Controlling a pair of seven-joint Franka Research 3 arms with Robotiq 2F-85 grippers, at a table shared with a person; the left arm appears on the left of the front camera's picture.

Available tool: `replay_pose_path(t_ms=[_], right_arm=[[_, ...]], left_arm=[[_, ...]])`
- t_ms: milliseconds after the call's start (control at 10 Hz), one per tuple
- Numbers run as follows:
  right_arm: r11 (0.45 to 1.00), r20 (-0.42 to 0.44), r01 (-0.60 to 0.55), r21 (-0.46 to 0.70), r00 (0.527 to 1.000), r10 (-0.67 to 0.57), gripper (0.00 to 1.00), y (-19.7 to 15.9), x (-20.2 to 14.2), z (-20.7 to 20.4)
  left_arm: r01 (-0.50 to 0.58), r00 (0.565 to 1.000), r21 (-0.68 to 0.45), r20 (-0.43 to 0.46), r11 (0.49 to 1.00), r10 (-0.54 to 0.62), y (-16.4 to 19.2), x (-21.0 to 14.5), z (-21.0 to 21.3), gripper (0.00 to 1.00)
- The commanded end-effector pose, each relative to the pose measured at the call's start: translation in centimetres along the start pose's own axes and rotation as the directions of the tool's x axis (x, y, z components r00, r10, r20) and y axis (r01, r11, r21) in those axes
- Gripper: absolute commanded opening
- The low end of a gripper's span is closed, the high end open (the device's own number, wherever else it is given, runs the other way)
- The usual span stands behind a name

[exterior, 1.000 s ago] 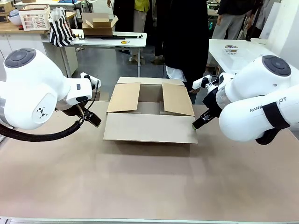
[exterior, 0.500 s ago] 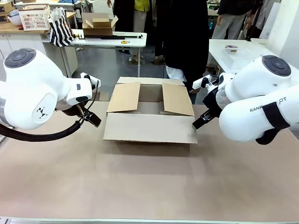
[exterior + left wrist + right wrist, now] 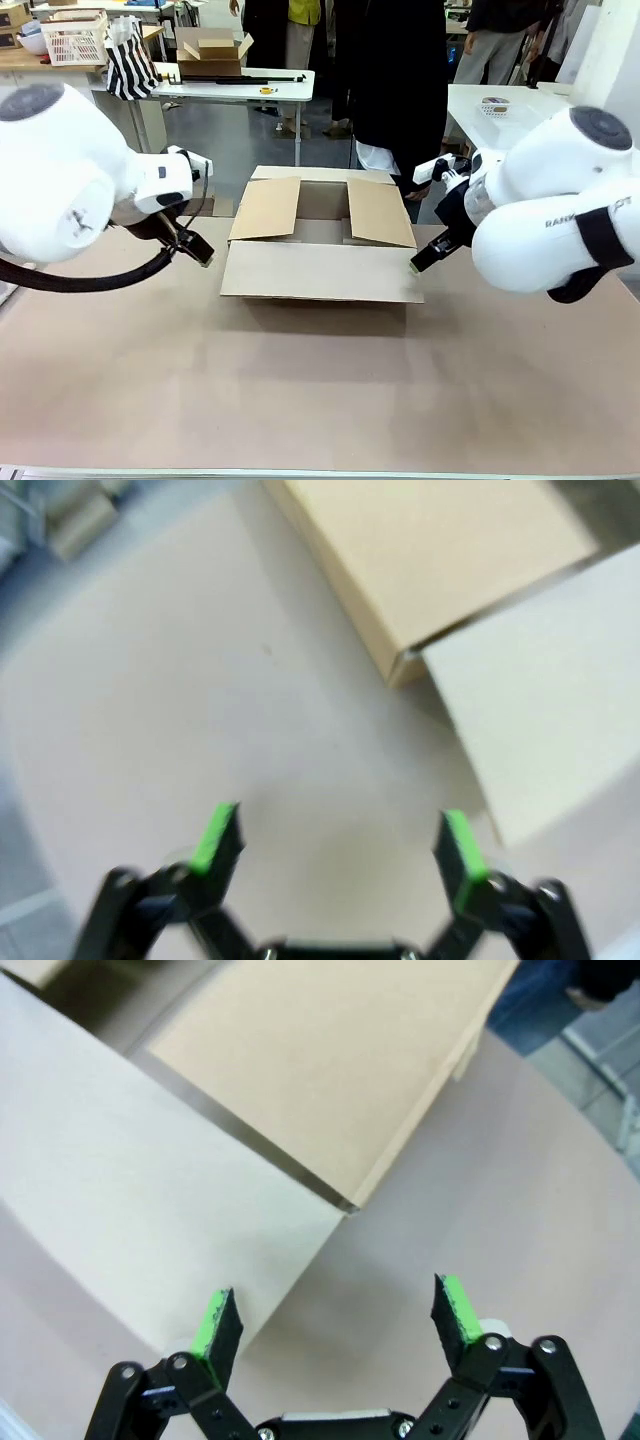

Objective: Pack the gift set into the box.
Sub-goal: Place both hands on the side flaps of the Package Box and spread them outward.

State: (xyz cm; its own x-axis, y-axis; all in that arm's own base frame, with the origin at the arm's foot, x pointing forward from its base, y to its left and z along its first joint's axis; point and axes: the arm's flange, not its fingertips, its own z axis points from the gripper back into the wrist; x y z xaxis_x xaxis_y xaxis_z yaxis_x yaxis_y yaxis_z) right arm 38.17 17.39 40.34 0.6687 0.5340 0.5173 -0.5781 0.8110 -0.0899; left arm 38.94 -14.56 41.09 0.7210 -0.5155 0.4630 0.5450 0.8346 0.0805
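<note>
The box [image 3: 320, 240] is a large brown carton at the table's middle, its front and back flaps folded outward, its side flaps inward; its corner shows in both wrist views [image 3: 440, 570] [image 3: 330, 1080]. My left gripper [image 3: 196, 250] hovers just left of the box's near-left corner, and in its wrist view the left gripper [image 3: 335, 845] is open over bare table. My right gripper [image 3: 424, 260] hangs by the near-right corner, and in its wrist view the right gripper [image 3: 338, 1322] is open with nothing between the green pads. The gift set is out of view. A person [image 3: 395, 90] in dark clothes stands behind the box.
The tan table [image 3: 320, 390] stretches wide in front of the box. Behind the person stand white tables, one with a smaller brown box [image 3: 212, 50] and a striped bag [image 3: 130, 62].
Both arms have shifted slightly outward and upward, the grippers staying close to the box's near corners. The box has not moved.
</note>
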Motion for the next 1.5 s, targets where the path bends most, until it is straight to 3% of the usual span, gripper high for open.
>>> replay_pose_path(t_ms=[0, 200, 300, 400, 500, 600, 700, 800, 900, 1000, 1200, 1300, 1400], right_arm=[[0.995, 0.048, 0.029, 0.093, 0.998, -0.033, 1.00, 1.2, -4.3, 8.2], [0.993, 0.064, 0.062, 0.098, 0.996, -0.068, 1.00, 3.3, -6.4, 13.4], [0.996, 0.053, 0.091, -0.017, 0.995, -0.090, 1.00, 4.4, -7.2, 14.9], [0.959, -0.003, 0.226, -0.172, 0.973, -0.229, 1.00, 5.1, -6.9, 15.0], [0.996, 0.068, 0.048, 0.075, 0.996, -0.053, 1.00, 2.2, 0.5, 13.9], [0.996, 0.068, 0.048, 0.075, 0.996, -0.053, 1.00, 2.2, 0.5, 13.9], [0.992, 0.052, 0.120, -0.034, 0.992, -0.118, 1.00, 3.0, -0.3, 16.5], [0.981, 0.176, 0.110, 0.161, 0.975, -0.138, 1.00, 1.5, -2.3, 15.1], [0.921, 0.362, 0.036, 0.387, 0.913, -0.188, 1.00, 0.0, -5.3, 14.3], [0.824, 0.463, 0.010, 0.566, 0.824, -0.327, 1.00, -1.4, -7.8, 14.0], [0.664, 0.492, 0.016, 0.747, 0.657, -0.570, 1.00, -3.9, -11.9, 12.8], [0.599, 0.501, -0.058, 0.799, 0.615, -0.609, 1.00, -5.0, -13.5, 11.4], [0.542, 0.464, -0.059, 0.839, 0.599, -0.653, 1.00, -6.1, -14.4, 9.8]], left_arm=[[-0.072, 0.997, -0.064, -0.027, 0.995, 0.070, 1.5, 0.5, 8.6, 1.00], [-0.046, 0.995, -0.080, 0.087, 0.996, 0.052, 0.9, 0.3, 14.4, 1.00], [-0.033, 0.983, -0.109, 0.177, 0.994, 0.052, -0.1, 0.4, 16.1, 1.00], [-0.034, 0.962, -0.112, 0.267, 0.993, 0.063, -0.9, 0.7, 16.5, 1.00], [-0.058, 0.992, -0.074, 0.105, 0.996, 0.065, 0.2, 0.6, 16.1, 1.00], [-0.058, 0.992, -0.074, 0.105, 0.996, 0.065, 0.2, 0.6, 16.1, 1.00], [-0.057, 0.980, -0.082, 0.185, 0.995, 0.071, -0.5, 0.7, 18.6, 1.00], [-0.031, 0.987, -0.272, 0.143, 0.962, 0.072, 0.2, 0.0, 16.9, 1.00], [-0.063, 0.985, -0.456, 0.115, 0.888, 0.129, 2.0, -1.0, 16.2, 1.00], [-0.097, 0.977, -0.589, 0.099, 0.803, 0.190, 3.6, -1.9, 16.0, 1.00], [-0.132, 0.956, -0.815, 0.046, 0.564, 0.290, 6.6, -3.6, 14.6, 1.00], [-0.157, 0.915, -0.900, 0.023, 0.407, 0.404, 7.9, -4.2, 13.4, 1.00], [-0.192, 0.852, -0.938, -0.014, 0.288, 0.524, 8.7, -4.5, 12.3, 1.00]])
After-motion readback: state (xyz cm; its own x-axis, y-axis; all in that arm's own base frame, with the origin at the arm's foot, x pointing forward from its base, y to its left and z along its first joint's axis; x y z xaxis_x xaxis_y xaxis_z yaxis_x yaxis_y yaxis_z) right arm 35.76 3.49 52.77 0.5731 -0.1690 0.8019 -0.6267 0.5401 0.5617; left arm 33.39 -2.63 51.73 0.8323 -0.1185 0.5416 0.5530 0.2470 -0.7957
